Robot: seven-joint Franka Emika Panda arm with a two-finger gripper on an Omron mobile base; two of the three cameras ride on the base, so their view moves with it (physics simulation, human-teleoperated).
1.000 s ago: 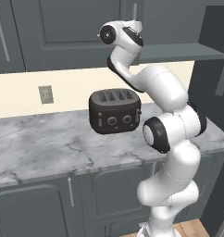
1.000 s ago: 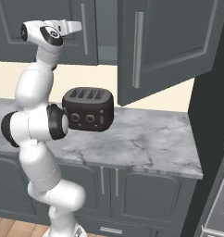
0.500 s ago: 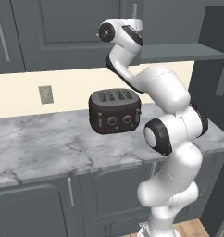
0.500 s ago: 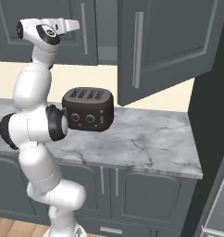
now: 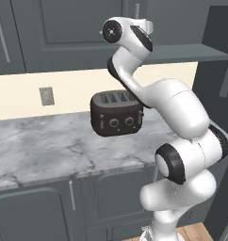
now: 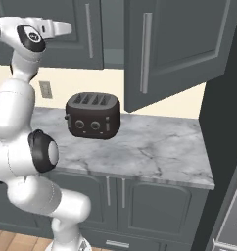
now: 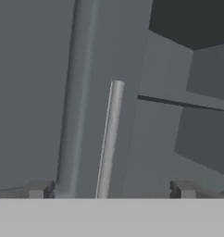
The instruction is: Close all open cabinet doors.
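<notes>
One door (image 6: pixel 177 46) at least is left for you to close: in the right base view it stands swung well out over the table's (image 6: pixel 154 147) right end, its long silver handle (image 6: pixel 146 51) on the edge nearest the arm. The door (image 6: pixel 66 29) next to it on the left, above the table's back edge, looks flush with the cabinet front, so that one seems done. By my judgement the task is only partly through, with no push on the open door begun yet.

Nearest you, the jaws (image 7: pixel 109 190) stand spread, holding nothing; both tips sit wide apart at the bottom of the hand view, with a bar handle (image 7: pixel 109 139) rising between them but not touching either. You are close up against a door face (image 7: pixel 35 92) here, and to the right the view drops into a dark cabinet interior with a shelf edge (image 7: pixel 183 104).

Further out, the toaster (image 6: pixel 92 115) sits near the middle of the table, towards its back edge, under the raised hand. A wall outlet (image 6: pixel 45 89) shows on the wall behind it.

Hard to tell: which door's handle lies between the tips. In the left base view the arm's own wrist (image 5: pixel 130 35) covers the hand, and the open door is only an edge-on slab (image 5: pixel 191 52) there. The tops of all upper doors are cut off, and any doors beyond the frames' sides you cannot check.
</notes>
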